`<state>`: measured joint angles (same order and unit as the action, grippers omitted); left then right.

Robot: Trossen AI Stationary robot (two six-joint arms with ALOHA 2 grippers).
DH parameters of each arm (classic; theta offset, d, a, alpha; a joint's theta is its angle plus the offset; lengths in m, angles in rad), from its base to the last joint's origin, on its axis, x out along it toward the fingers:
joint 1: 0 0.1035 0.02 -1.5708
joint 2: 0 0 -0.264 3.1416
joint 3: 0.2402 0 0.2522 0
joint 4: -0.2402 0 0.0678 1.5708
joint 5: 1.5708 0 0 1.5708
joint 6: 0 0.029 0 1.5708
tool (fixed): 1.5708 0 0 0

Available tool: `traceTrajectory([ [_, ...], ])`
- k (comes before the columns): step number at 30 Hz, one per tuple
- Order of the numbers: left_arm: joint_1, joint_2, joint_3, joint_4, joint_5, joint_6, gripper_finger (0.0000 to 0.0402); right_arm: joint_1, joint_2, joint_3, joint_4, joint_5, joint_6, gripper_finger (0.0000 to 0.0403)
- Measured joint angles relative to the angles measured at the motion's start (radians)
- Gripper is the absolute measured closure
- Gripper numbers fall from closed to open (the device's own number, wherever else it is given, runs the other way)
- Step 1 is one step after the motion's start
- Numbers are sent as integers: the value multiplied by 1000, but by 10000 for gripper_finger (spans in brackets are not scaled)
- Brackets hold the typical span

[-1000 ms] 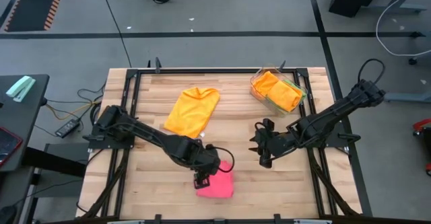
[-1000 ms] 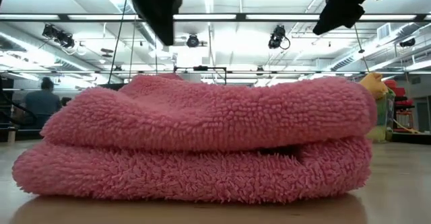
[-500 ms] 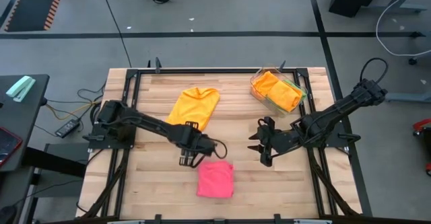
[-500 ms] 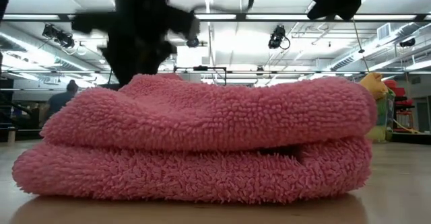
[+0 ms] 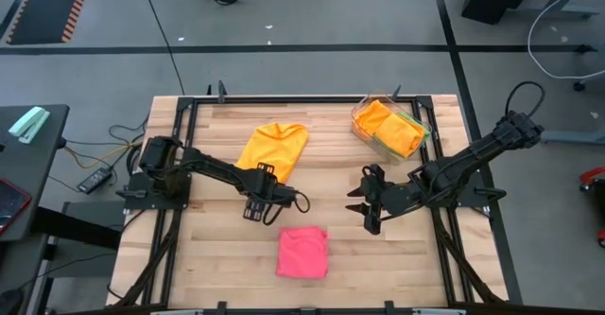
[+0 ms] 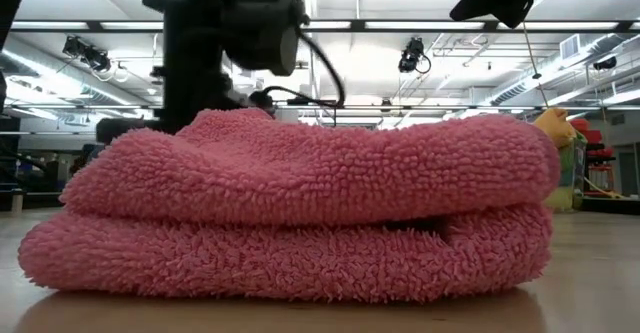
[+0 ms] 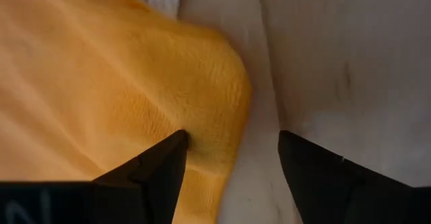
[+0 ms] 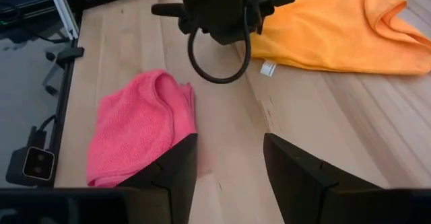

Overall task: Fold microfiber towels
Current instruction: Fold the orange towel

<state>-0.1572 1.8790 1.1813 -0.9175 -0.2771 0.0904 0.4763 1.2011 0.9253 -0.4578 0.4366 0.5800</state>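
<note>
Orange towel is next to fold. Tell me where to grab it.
Take the orange towel at its near rounded corner, coming from above with the open left hand, already poised there. That corner lies flat against bare table, free of other things.

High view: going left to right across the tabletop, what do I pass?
Left gripper and the loose orange towel overlap, so I leave out the towel: left gripper → folded pink towel → right gripper → clear tray of folded towels.

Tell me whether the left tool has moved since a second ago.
Yes. The left tool left the folded pink towel and went toward the orange towel.
</note>
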Motion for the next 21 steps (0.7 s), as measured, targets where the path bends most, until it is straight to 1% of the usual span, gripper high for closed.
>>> traceTrajectory([
  [4,20,-6,-56,39,5,10,160,0,0,0,15,0,0,226],
  [8,39,-7,-72,65,7,12,185,0,0,0,26,0,0,226],
  [10,49,-7,-71,80,14,15,213,0,0,0,30,0,0,226],
  [11,52,-5,-66,80,16,16,233,0,0,0,33,0,0,226],
  [13,57,-3,-63,89,16,15,289,0,0,0,41,0,1,226],
  [15,63,-2,-63,110,12,10,357,0,0,0,46,0,10,226],
  [16,68,-2,-63,120,8,0,378,0,0,0,47,-1,14,226],
  [17,73,-2,-63,129,4,-8,385,0,0,0,50,-2,19,226],
  [19,80,-1,-55,133,26,-32,386,0,0,0,52,-5,22,226],
  [21,83,1,-29,136,89,-53,392,0,0,0,56,-17,22,226],
])
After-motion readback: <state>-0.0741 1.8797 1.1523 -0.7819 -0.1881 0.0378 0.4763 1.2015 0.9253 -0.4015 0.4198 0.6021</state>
